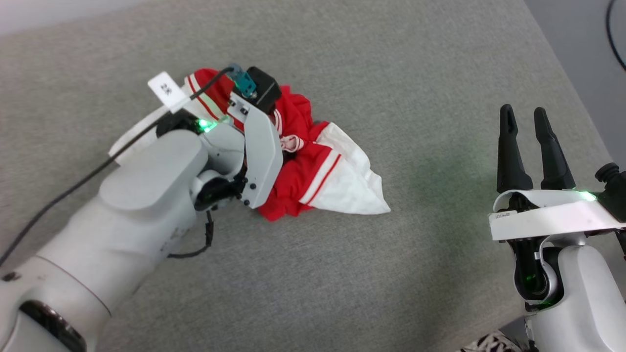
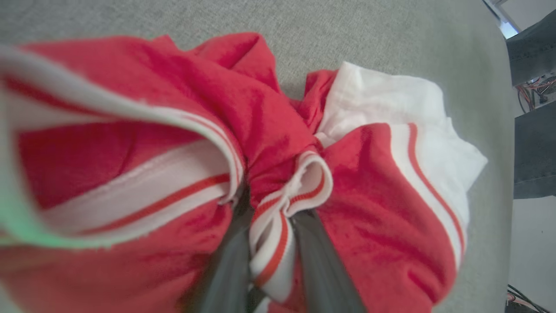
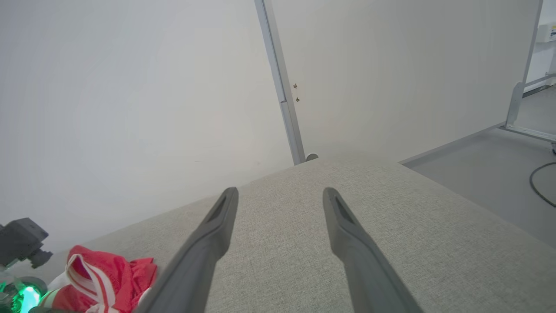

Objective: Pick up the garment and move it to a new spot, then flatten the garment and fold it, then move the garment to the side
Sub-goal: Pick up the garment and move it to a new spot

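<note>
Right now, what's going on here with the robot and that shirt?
The robot's left gripper is closed on a striped trim band of the red-and-white T-shirt, which lies bunched on the grey fabric surface. The right gripper hangs open off to the side, clear of the shirt. Nothing is flattened or folded yet.

grey fabric surface [image 1: 342,293] w/ white partition [image 3: 130,87] behind; black cable [image 3: 531,180] on grey floor [image 3: 478,174] at rt.

This looks like a robotics lab or test room: plain pale partition panels [image 3: 130,108] joined by a metal post [image 3: 281,91] stand across the top of the right wrist view, with a bare grey floor [image 3: 478,174] and a loose black cable [image 3: 531,180] at right and a grey fabric-covered worktable [image 3: 391,226] below.
</note>
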Controlling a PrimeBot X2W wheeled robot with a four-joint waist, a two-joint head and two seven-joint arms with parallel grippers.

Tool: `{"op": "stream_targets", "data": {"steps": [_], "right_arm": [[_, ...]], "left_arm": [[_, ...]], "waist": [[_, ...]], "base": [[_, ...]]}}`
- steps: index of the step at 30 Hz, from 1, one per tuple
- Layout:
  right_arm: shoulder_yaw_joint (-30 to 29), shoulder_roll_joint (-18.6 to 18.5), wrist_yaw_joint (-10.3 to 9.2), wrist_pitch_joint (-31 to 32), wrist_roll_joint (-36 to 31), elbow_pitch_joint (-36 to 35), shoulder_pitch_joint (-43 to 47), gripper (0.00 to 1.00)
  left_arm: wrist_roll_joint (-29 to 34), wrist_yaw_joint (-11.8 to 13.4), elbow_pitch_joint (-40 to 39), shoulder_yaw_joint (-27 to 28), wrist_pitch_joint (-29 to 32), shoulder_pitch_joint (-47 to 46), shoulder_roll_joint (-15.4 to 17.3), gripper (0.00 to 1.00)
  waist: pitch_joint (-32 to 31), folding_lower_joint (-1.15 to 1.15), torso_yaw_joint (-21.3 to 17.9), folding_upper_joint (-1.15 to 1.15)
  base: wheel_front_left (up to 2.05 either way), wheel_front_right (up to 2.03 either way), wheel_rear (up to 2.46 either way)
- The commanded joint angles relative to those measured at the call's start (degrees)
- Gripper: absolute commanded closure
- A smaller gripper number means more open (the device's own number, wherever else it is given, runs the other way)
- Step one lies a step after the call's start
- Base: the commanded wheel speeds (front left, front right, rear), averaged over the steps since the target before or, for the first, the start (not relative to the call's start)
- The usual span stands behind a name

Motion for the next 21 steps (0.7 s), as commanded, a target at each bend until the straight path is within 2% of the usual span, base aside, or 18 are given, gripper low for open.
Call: {"op": "stream_targets", "data": {"steps": [1, 2, 4, 5, 6, 8, 9, 14, 19, 21], "right_arm": [[0.42, 0.26, -0.08, -0.03, 0.34, -0.28, -0.06, 0.00], [0.66, 0.26, -0.08, -0.03, 0.24, -0.36, -0.24, 0.00], [1.00, 0.24, -0.08, -0.03, -0.21, -0.44, -0.68, 0.00], [1.08, 0.23, -0.08, -0.03, -0.48, -0.49, -0.88, 0.00], [1.25, 0.24, -0.08, -0.03, -0.80, -0.48, -0.97, 0.00], [1.41, 0.20, -0.08, -0.03, -1.64, -0.31, -1.00, 0.00], [1.55, 0.20, -0.08, -0.03, -2.21, -0.11, -0.90, 0.00], [1.55, 0.17, -0.08, -0.02, -5.62, 0.80, -0.47, 0.00], [1.39, 0.14, -0.08, -0.03, -9.37, 2.17, 0.15, 0.00], [1.01, 0.15, -0.08, -0.03, -10.98, 2.82, 0.38, 0.00]], "left_arm": [[1.35, 1.38, 4.53, -3.67, 2.03, 5.07, 1.59, 1.00], [1.02, 1.51, 5.23, -4.50, 2.38, 5.28, 1.80, 1.00], [1.33, 1.59, 6.31, -6.03, 2.08, 5.17, 2.15, 0.74], [1.45, 1.62, 6.62, -6.53, 1.61, 5.14, 2.20, 0.54], [1.36, 1.63, 6.77, -6.96, 1.25, 5.03, 2.15, 0.42], [1.52, 1.63, 6.57, -7.60, 0.05, 4.44, 1.97, 0.03], [0.99, 1.62, 6.29, -7.70, -0.73, 4.07, 1.65, 0.00], [1.81, 1.57, 4.02, -7.72, -7.18, 0.78, 0.78, 0.00], [2.38, 1.11, 0.45, -7.31, -17.00, -1.22, -0.38, 0.00], [0.65, 0.94, -1.60, -7.11, -20.85, -0.36, -1.40, 0.00]], "waist": [[1.99, 0.00, -1.84, 0.00], [2.04, 0.00, -1.79, 0.00], [2.10, 0.00, -1.56, 0.00], [2.04, 0.00, -1.30, 0.00], [1.90, 0.00, -0.93, 0.00], [1.45, 0.00, 0.09, 0.00], [1.08, 0.00, 0.79, 0.00], [-1.86, 0.00, 5.88, 0.00], [-6.05, 0.00, 12.49, 0.00], [-7.87, 0.00, 15.24, 0.00]], "base": [[0.00, 0.00, 0.00], [0.00, 0.00, 0.00], [0.00, 0.00, 0.00], [0.00, 0.00, 0.00], [0.00, 0.00, 0.00], [0.00, 0.00, 0.00], [0.00, 0.00, 0.00], [0.00, 0.00, 0.00], [0.00, 0.00, 0.00], [0.00, 0.00, 0.00]]}}
